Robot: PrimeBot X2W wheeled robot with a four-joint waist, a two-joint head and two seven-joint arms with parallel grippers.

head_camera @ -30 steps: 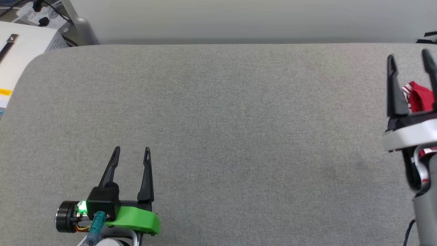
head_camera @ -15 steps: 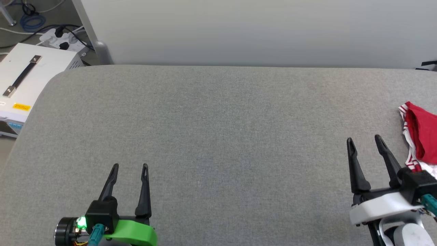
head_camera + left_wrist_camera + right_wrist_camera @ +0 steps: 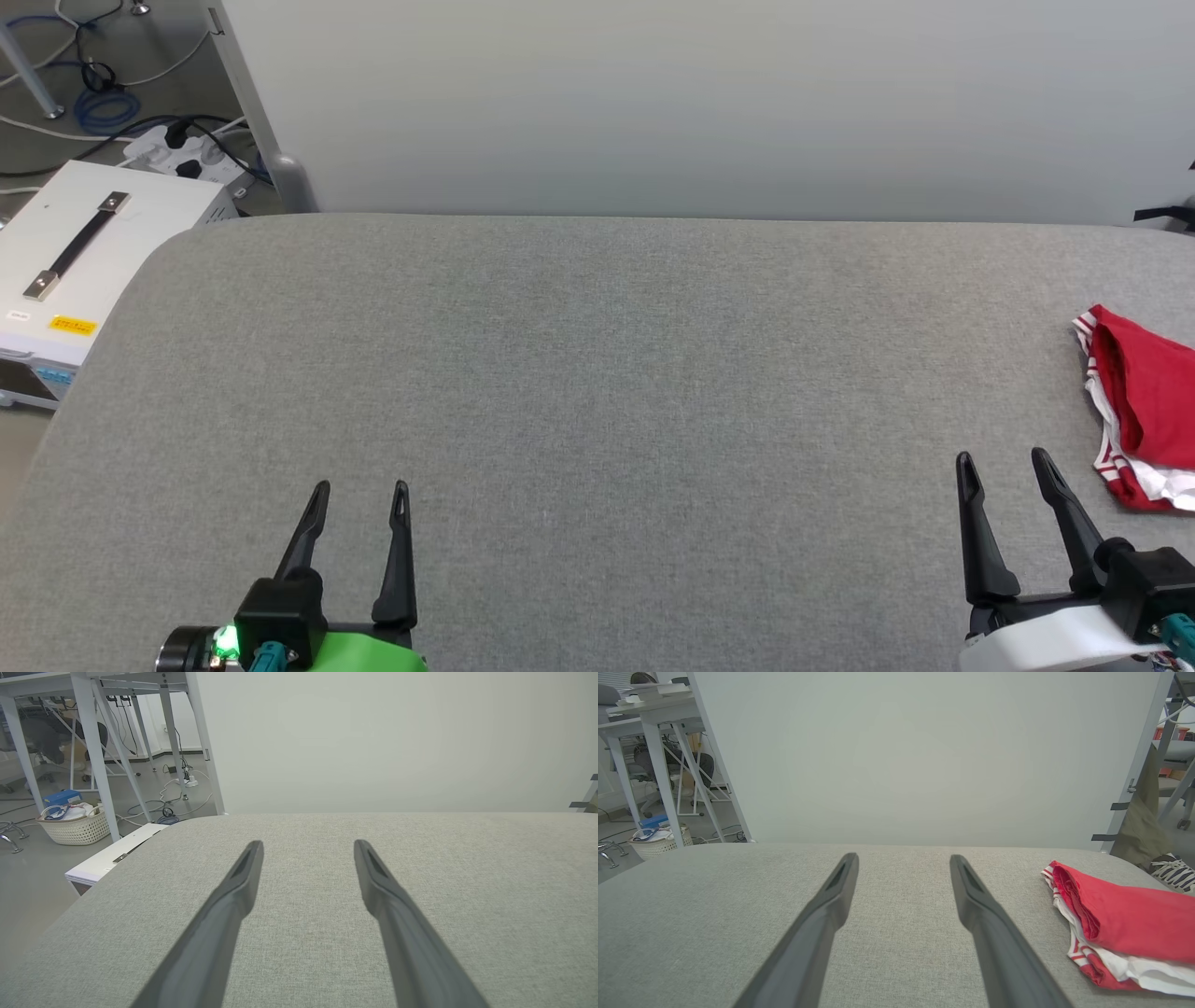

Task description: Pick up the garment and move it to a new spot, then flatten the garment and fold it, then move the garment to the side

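Withdrawn right end effector [image 3: 1002, 455] and left end effector [image 3: 361, 485], both wide apart, empty; one folded garment [image 3: 1144, 392].

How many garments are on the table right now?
1. The folded red garment lies at the table's right edge, right of the right tool; more could lie beyond the frame.

Head camera looks down from above the near edge of the grey padded table [image 3: 597, 373]; both wrist cameras sit low over it, facing the pale panel [image 3: 397, 742]. Head and right wrist views share the garment [image 3: 1144, 401].
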